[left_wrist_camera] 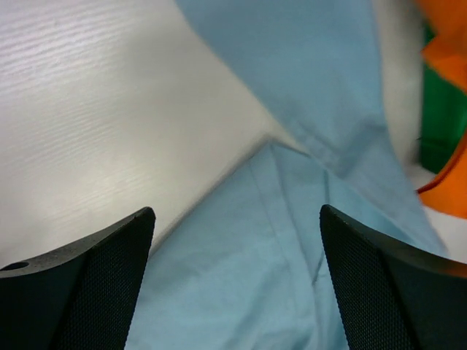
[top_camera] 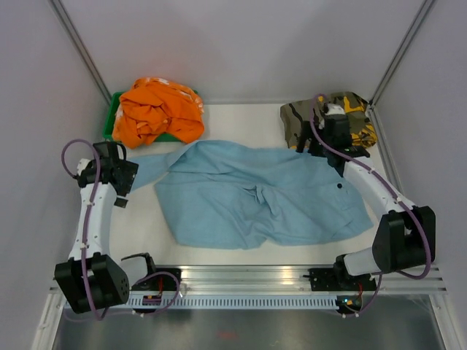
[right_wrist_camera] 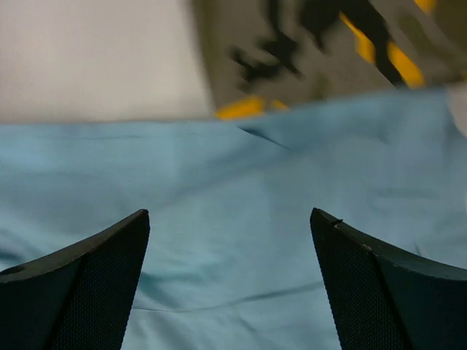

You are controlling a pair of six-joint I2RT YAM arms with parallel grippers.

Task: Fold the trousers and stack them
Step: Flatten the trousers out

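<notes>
The light blue trousers [top_camera: 255, 193] lie spread and rumpled across the middle of the table, waist to the right with a small dark button [top_camera: 340, 187]. My left gripper [top_camera: 131, 177] is open over the trousers' left leg end, which shows as blue cloth [left_wrist_camera: 292, 240] in the left wrist view. My right gripper [top_camera: 328, 154] is open over the trousers' far right edge [right_wrist_camera: 233, 219], next to the camouflage garment. Neither gripper holds anything.
An orange garment [top_camera: 157, 111] is heaped on a green bin [top_camera: 111, 117] at the back left; it also shows in the left wrist view [left_wrist_camera: 445, 44]. A green-black-yellow camouflage garment [top_camera: 350, 117] lies at the back right and in the right wrist view [right_wrist_camera: 321, 51]. Grey walls enclose the table.
</notes>
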